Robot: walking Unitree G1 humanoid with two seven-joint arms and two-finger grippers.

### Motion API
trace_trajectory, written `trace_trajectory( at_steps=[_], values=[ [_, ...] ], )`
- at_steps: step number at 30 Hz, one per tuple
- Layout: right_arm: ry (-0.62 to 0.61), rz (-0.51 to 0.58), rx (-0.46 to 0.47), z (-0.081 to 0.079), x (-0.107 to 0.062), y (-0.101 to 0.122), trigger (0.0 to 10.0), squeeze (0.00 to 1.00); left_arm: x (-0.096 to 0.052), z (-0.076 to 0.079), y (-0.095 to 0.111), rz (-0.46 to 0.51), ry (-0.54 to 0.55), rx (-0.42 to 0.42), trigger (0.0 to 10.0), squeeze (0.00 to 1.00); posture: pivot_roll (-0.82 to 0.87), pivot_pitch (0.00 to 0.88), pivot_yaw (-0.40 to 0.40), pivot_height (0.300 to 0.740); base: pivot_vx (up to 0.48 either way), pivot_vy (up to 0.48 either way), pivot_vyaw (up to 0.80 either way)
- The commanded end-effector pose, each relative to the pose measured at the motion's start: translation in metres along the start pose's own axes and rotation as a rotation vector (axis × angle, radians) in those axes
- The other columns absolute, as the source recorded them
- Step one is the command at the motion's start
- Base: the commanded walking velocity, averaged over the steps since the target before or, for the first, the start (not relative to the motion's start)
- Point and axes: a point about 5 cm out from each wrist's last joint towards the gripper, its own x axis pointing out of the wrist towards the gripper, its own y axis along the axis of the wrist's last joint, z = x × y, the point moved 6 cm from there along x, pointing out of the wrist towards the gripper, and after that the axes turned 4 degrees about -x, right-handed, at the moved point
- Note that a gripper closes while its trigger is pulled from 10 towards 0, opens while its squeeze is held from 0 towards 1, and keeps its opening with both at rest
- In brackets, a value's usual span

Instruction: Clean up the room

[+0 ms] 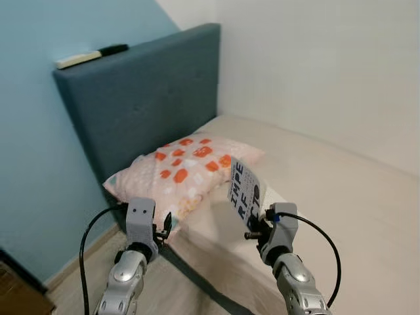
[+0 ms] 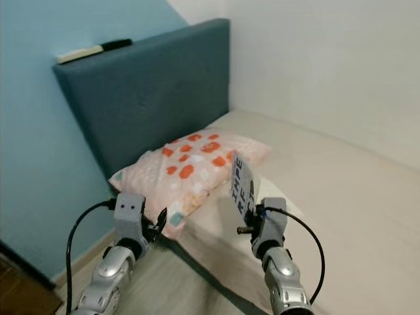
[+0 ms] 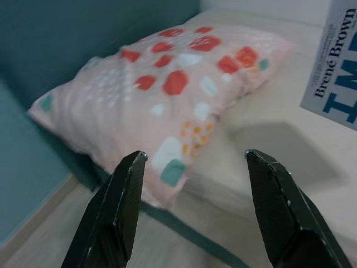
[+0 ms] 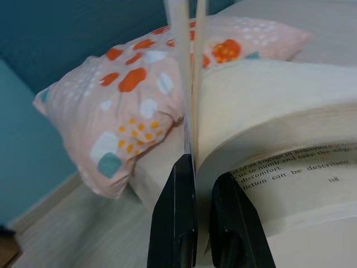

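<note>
I am carrying the book (image 1: 243, 191), my right claw (image 4: 201, 184) clamped on its cover, beside the pillow (image 1: 180, 172); my left claw (image 3: 192, 209) is gaping; next, finding the book a place.

We see a bed (image 1: 341, 197) set into the corner of the room, its cream mattress bare of covers and running back along the white wall. At its head stands a padded blue-grey headboard (image 1: 151, 98) against the teal wall. A pink pillow (image 1: 180, 172) with orange, white and teal patches lies directly on the mattress, at the head end beside the headboard, one corner hanging over the bed's outer edge. On the headboard's top ledge lie two slim things, one pale (image 1: 77, 60) and one black (image 1: 113, 49); we cannot tell what they are. Light wooden floor (image 1: 167, 289) runs alongside the bed.
</note>
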Motion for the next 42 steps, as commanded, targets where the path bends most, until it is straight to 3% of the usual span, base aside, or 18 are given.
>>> trace_trajectory(
  at_steps=[1, 8, 16, 33, 35, 42],
  values=[
    [-0.021, 0.035, -0.014, 0.009, -0.001, 0.009, 10.0, 0.0, -0.001, 0.006, -0.008, -0.028, -0.004, 0.002, 10.0, 0.0, 0.01, 0.071, 0.001, 0.74, 0.0, 0.0, 0.0],
    [-0.03, 0.037, -0.014, 0.011, 0.0, 0.01, 10.0, 0.0, 0.0, 0.005, -0.009, -0.03, 0.01, 0.018, 10.0, 0.0, 0.01, 0.072, 0.003, 0.74, 0.0, 0.0, 0.0],
    [-0.014, 0.035, -0.076, 0.01, 0.001, 0.013, 10.0, 0.0, 0.0, 0.006, -0.011, -0.039, 0.009, 0.019, 10.0, 0.0, 0.0, 0.075, 0.005, 0.74, 0.0, 0.0, 0.0],
    [-0.034, 0.037, -0.098, 0.013, 0.001, 0.014, 10.0, 0.0, -0.001, 0.01, -0.01, -0.03, -0.011, 0.007, 10.0, 0.0, 0.0, 0.081, 0.003, 0.74, 0.0, 0.0, 0.75],
    [-0.06, 0.05, -0.052, 0.018, -0.001, 0.015, 10.0, 0.0, -0.001, 0.011, -0.01, -0.031, -0.015, 0.007, 10.0, 0.0, 0.0, 0.081, 0.003, 0.74, 0.0, 0.0, 0.0],
    [-0.072, 0.049, -0.055, 0.02, -0.002, 0.014, 10.0, 0.0, -0.001, 0.012, -0.006, -0.017, -0.027, 0.0, 10.0, 0.0, 0.0, 0.077, 0.001, 0.74, 0.0, 0.0, 0.0]
  ],
)
